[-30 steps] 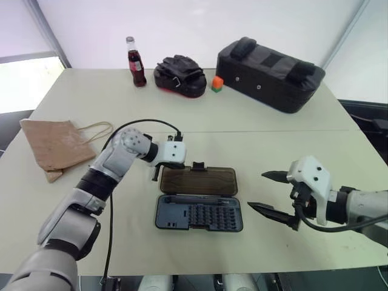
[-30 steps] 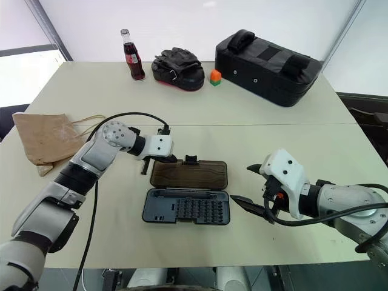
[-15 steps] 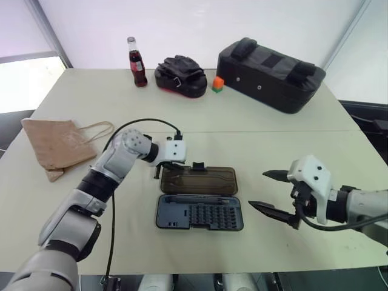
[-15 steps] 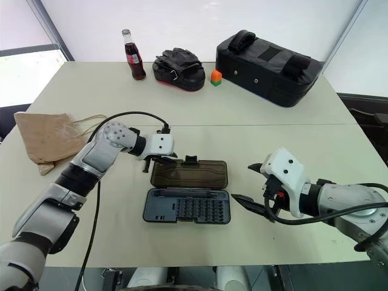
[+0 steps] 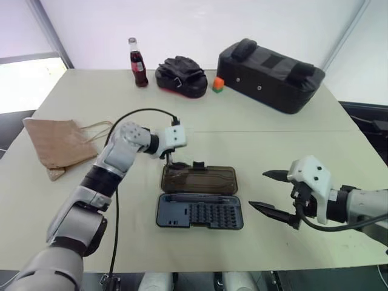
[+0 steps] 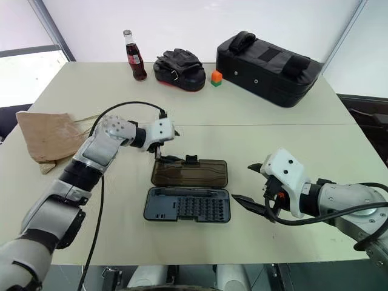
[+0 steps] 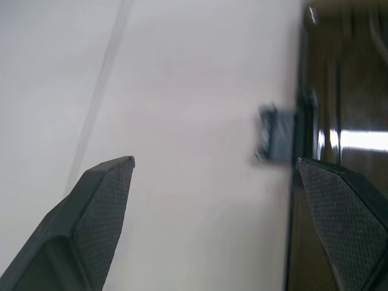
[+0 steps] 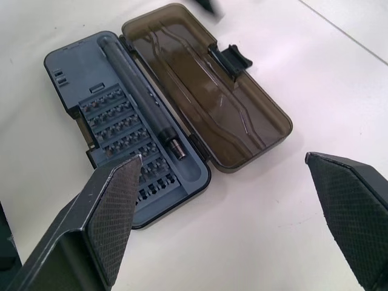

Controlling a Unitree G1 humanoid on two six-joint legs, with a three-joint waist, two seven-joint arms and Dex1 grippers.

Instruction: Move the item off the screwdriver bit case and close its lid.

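The case [image 5: 200, 195] lies open in the middle of the table [image 5: 279, 136]. Its smoky lid [image 5: 199, 179] is folded flat on the far side and the tray [image 5: 200, 213] of bits sits toward the robot. The left gripper [image 5: 168, 157] hangs at the lid's far left corner, fingers spread, one tip over the lid's edge near the latch [image 7: 276, 133]. The right gripper [image 5: 257, 190] hovers off the case's right end, also spread wide and holding nothing. Tray and lid look bare to me, so I'd say closing the lid is the step in hand. Next, the left fingers need to catch the lid's far edge and swing it over onto the tray. Then they press until the latch catches, and the right gripper could steady the tray.
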